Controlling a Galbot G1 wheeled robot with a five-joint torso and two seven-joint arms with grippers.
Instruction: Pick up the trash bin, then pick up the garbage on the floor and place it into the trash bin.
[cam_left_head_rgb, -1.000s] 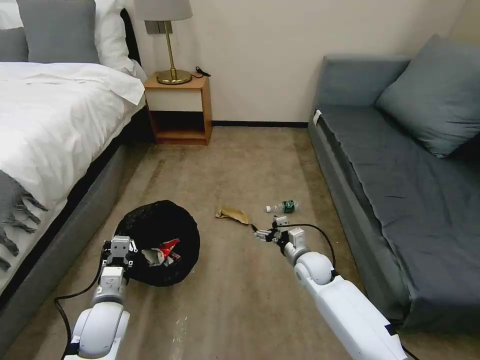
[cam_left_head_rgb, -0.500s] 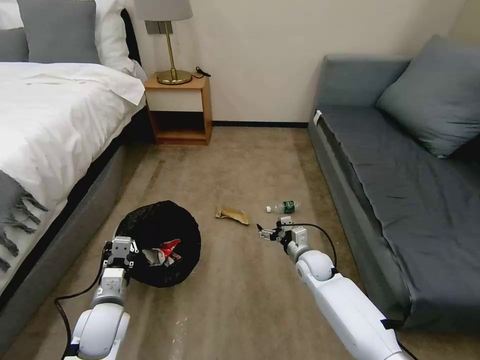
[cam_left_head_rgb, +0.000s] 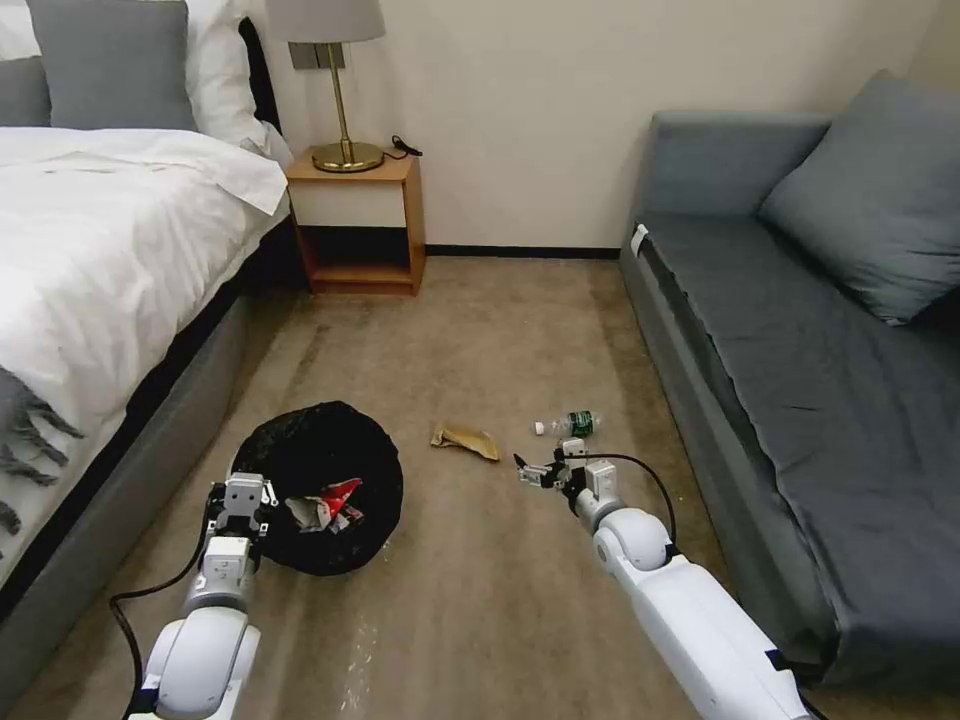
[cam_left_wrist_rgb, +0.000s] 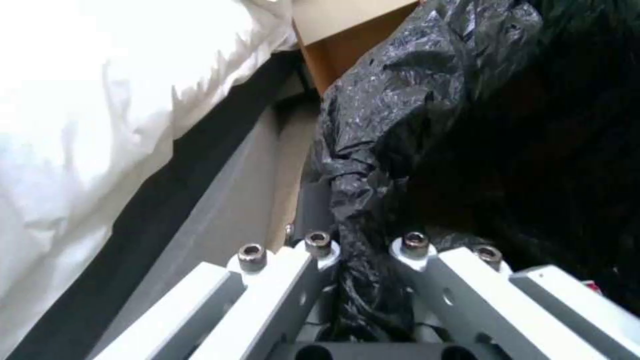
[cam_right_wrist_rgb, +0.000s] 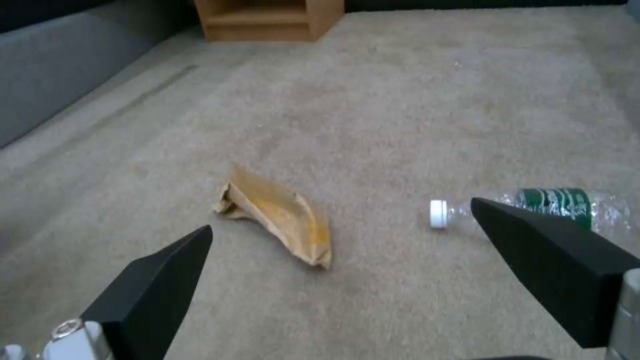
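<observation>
The left gripper (cam_left_head_rgb: 236, 497) is clamping the near-left rim of the trash bin (cam_left_head_rgb: 318, 483), its fingers (cam_left_wrist_rgb: 293, 280) pinching the crinkled black liner, and the bin is held up off the carpet (cam_left_head_rgb: 480, 330) beside the bed (cam_left_head_rgb: 100, 260) with a red-and-white packet (cam_left_head_rgb: 325, 503) lying inside. The right gripper (cam_left_head_rgb: 532, 470) is hovering low over the floor with its black fingers (cam_right_wrist_rgb: 160, 280) spread wide apart and holding nothing. The brown paper bag (cam_right_wrist_rgb: 277, 216) is lying just beyond it to the left, and the clear bottle (cam_right_wrist_rgb: 533, 207) is lying just beyond it to the right, near the sofa (cam_left_head_rgb: 800, 380).
</observation>
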